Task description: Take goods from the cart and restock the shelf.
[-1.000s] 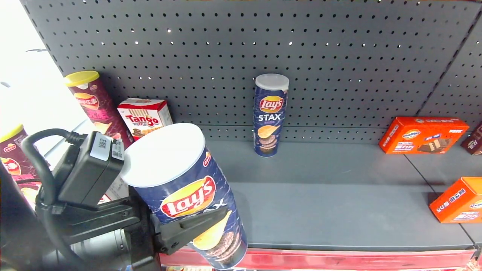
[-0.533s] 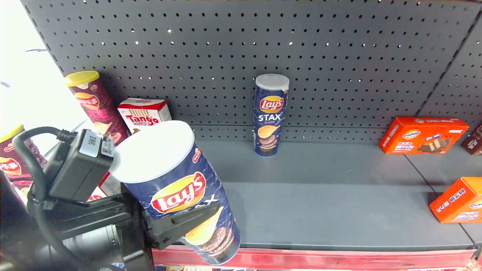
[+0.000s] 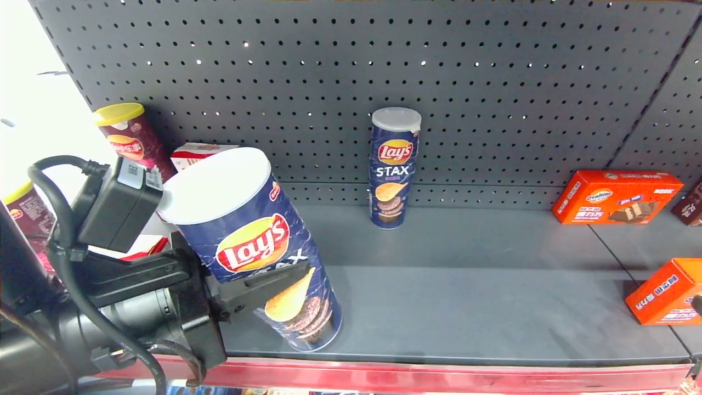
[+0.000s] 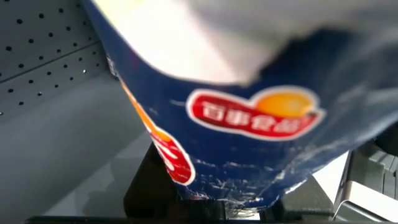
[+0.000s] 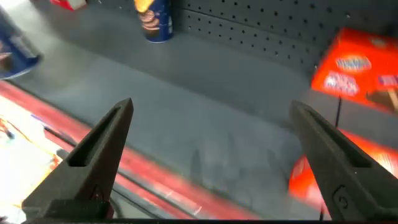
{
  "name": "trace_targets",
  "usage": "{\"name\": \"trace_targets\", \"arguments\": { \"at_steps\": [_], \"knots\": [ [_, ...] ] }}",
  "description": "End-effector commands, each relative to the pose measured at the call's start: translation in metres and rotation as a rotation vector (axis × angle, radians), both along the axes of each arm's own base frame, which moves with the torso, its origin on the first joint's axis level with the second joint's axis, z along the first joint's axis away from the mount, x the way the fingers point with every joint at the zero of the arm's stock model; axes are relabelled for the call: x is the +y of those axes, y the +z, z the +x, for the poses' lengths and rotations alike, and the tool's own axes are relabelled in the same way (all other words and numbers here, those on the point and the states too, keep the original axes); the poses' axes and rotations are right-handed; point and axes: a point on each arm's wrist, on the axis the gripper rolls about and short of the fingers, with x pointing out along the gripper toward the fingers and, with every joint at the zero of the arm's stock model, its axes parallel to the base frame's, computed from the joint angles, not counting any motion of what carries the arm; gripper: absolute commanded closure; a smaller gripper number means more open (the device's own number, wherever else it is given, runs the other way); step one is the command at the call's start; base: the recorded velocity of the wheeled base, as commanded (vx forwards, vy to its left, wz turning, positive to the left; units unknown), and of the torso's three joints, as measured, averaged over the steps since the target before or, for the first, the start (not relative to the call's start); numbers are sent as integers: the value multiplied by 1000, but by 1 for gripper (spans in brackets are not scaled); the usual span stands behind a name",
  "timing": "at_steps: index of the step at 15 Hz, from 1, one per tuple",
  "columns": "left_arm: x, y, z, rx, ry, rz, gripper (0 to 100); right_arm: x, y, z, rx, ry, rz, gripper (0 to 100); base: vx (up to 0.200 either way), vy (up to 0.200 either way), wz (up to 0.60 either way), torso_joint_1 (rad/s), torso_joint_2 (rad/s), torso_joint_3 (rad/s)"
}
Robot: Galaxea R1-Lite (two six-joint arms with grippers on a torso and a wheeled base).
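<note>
The left end effector (image 3: 269, 274) is clamped around the middle of a blue chip can (image 3: 247, 241), with one dark finger (image 3: 274, 285) lying across the front of the label. A second ago the base of that can hung out in front of the red front strip (image 3: 439, 378). Now it has been carried inward, and its base sits over the grey shelf (image 3: 466, 296), just behind the front edge. From where I stand I cannot tell whether the base actually touches the board. The can is tilted, its white lid leaning toward the left end of the shelf, and it now covers most of the red-and-white wafer box (image 3: 200, 151) that was plainly visible before. In the left wrist view the can (image 4: 249, 124) sits very close to the camera.

The second blue can (image 3: 392, 167) stands upright against the pegboard back panel (image 3: 329, 66), where it was before. The maroon can with the yellow lid (image 3: 129, 137) and the two orange boxes (image 3: 614, 196) (image 3: 666, 291) have not moved either.

The right end effector (image 5: 211, 149) hangs with its fingers spread wide above the front of the shelf, near an orange box (image 5: 360, 68), holding nothing.
</note>
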Motion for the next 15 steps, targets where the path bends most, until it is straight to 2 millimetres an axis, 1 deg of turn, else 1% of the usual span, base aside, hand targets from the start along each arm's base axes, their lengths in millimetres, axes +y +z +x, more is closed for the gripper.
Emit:
{"name": "trace_targets", "arguments": {
  "at_steps": [1,3,5,6,7,8,9,10,12,13,14,15],
  "knots": [
    [0,-1,1,4,1,2,100,16,-4,65,55,-11,-113,0,0,0,0,0,0,0],
    [-1,0,2,1,4,1,100,22,-7,89,38,-10,-110,0,0,0,0,0,0,0],
    [-1,0,2,1,4,1,100,27,-8,105,46,-7,-76,0,0,0,0,0,0,0],
    [-1,0,2,2,5,2,100,34,-8,120,56,31,-39,0,0,0,0,0,0,0],
    [0,0,1,2,7,2,100,36,-6,129,47,51,-35,0,0,0,0,0,0,0],
    [0,0,1,4,8,2,100,43,1,145,0,114,-18,0,0,0,0,0,0,0],
    [0,0,1,4,8,2,100,49,10,157,-34,191,-1,0,0,0,0,0,0,0],
    [0,0,2,2,10,2,100,53,10,174,-52,284,-8,0,0,0,0,0,0,0],
    [0,0,1,2,10,2,100,62,17,202,-123,441,-7,0,0,0,0,0,0,0],
    [0,0,1,1,10,1,100,68,19,213,-135,519,-4,0,0,0,0,0,0,0],
    [0,-1,1,5,10,2,100,71,20,217,-139,563,-2,0,0,0,0,0,0,0],
    [1,-2,0,10,10,5,100,78,18,233,-154,686,2,0,0,0,0,0,0,0]
  ]
}}
